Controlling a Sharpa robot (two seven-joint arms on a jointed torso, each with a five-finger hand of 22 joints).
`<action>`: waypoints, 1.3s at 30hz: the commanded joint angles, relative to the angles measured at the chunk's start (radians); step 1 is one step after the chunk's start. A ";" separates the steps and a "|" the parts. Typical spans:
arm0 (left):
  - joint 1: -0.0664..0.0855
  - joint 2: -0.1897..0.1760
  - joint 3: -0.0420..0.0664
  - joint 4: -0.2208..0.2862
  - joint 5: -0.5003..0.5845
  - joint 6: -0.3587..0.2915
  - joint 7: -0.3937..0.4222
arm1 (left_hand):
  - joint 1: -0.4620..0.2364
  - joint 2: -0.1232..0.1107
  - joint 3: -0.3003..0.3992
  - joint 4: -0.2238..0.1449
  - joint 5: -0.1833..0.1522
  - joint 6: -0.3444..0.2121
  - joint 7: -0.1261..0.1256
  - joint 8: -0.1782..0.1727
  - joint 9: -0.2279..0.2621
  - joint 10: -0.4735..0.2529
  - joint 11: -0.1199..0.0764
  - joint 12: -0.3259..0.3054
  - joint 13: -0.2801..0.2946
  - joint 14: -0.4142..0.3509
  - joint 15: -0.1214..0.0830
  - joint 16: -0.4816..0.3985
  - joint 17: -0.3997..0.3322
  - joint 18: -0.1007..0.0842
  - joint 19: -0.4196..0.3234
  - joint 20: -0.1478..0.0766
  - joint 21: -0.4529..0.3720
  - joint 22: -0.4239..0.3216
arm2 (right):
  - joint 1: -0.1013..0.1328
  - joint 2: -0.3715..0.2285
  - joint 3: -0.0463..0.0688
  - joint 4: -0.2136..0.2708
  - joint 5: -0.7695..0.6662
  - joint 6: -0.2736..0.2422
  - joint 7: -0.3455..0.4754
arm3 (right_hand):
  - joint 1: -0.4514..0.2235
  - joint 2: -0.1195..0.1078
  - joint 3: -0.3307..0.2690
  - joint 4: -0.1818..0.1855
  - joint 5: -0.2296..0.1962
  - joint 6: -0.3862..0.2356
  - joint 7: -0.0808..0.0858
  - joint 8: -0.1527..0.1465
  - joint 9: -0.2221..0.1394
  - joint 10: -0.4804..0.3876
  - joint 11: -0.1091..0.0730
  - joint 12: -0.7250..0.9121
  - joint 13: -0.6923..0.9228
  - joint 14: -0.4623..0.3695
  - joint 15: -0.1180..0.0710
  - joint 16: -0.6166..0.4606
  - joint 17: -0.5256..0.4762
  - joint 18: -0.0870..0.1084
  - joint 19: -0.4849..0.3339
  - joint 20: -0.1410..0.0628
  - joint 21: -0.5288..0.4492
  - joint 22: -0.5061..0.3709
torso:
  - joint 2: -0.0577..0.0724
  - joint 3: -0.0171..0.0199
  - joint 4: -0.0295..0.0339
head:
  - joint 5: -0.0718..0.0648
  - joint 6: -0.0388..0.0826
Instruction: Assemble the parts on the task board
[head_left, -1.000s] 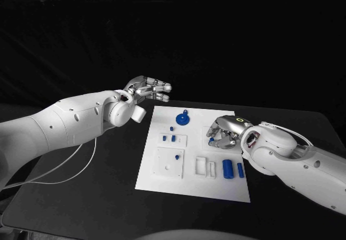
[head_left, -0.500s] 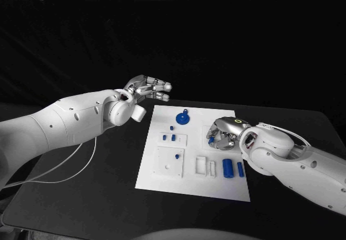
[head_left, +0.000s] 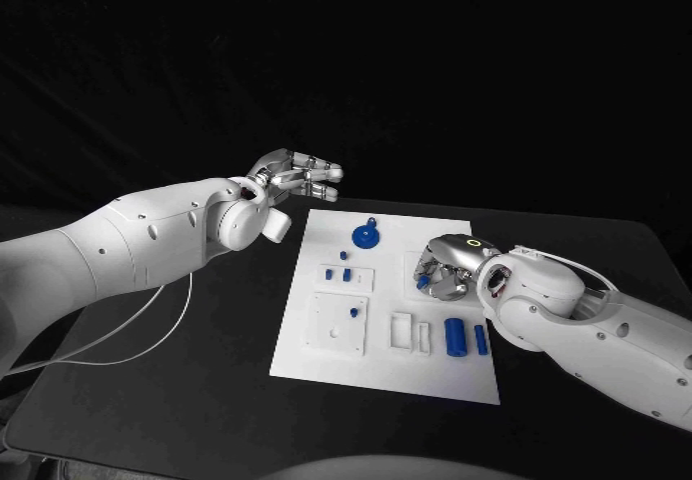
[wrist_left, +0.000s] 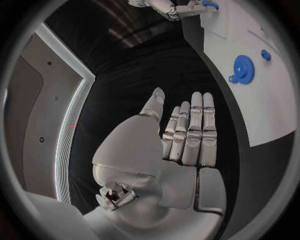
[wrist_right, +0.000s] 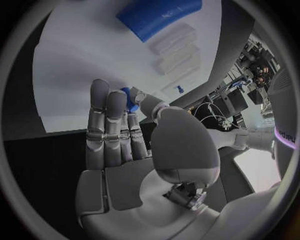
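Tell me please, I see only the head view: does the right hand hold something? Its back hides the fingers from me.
Observer: Yes. In the right wrist view the right hand pinches a small blue part between its thumb and its fingers.
Operator: And the left hand, does it carry anything?
Observer: No. The left wrist view shows the left hand with straight fingers and a bare palm, holding nothing.

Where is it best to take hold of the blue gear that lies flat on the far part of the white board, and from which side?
Probably from above, by its toothed rim. The blue gear lies flat on the task board, so its faces give no hold. Its small tab at the far edge could also be pinched. The left hand hovers open beyond the board's far left corner, nearest to it.
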 joint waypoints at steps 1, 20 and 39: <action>0.000 0.000 0.001 0.002 -0.001 0.013 0.005 | -0.005 -0.006 0.001 0.005 -0.003 -0.002 -0.001 -0.001 0.001 -0.007 0.003 0.000 0.001 -0.006 -0.002 -0.003 0.000 -0.009 -0.005 -0.002 0.006 -0.001 | -0.003 0.003 -0.002 0.003 -0.023 -0.037 0.004 | -0.009 0.019 0.022 -0.005 -0.003 0.015 -0.005 0.006 0.011 0.036 -0.021 0.004 0.005 0.003 -0.009 -0.004 0.003 -0.010 0.022 -0.011 0.006 0.006 | 0.000 0.0001 0.0002 | 0.000 -0.001; 0.000 0.001 0.001 0.000 -0.002 0.015 0.004 | -0.003 -0.006 0.002 0.006 -0.003 -0.004 0.000 0.000 0.001 -0.008 0.003 0.000 0.001 -0.008 -0.002 -0.003 0.000 -0.009 -0.005 -0.001 0.008 -0.006 | -0.003 -0.026 0.022 0.064 0.108 -0.067 0.006 | -0.026 0.019 0.038 -0.024 -0.001 0.029 -0.010 0.006 0.028 0.053 -0.026 0.006 0.006 0.007 -0.015 -0.012 0.012 -0.013 0.024 -0.018 0.006 0.028 | -0.001 -0.0011 -0.0005 | 0.004 0.001; 0.000 0.013 0.001 -0.006 -0.002 0.017 0.003 | -0.003 -0.006 0.002 0.006 -0.003 -0.004 0.000 0.000 0.001 -0.008 0.003 0.000 0.001 -0.008 -0.002 -0.003 0.000 -0.009 -0.005 -0.001 0.008 -0.006 | -0.003 0.065 0.028 0.126 0.123 -0.041 0.032 | -0.032 0.032 0.028 -0.040 0.003 0.027 -0.010 0.006 0.034 0.051 -0.025 0.008 0.006 0.007 -0.015 -0.016 0.015 -0.009 0.023 -0.016 -0.002 0.042 | 0.000 -0.0018 0.0017 | 0.034 -0.002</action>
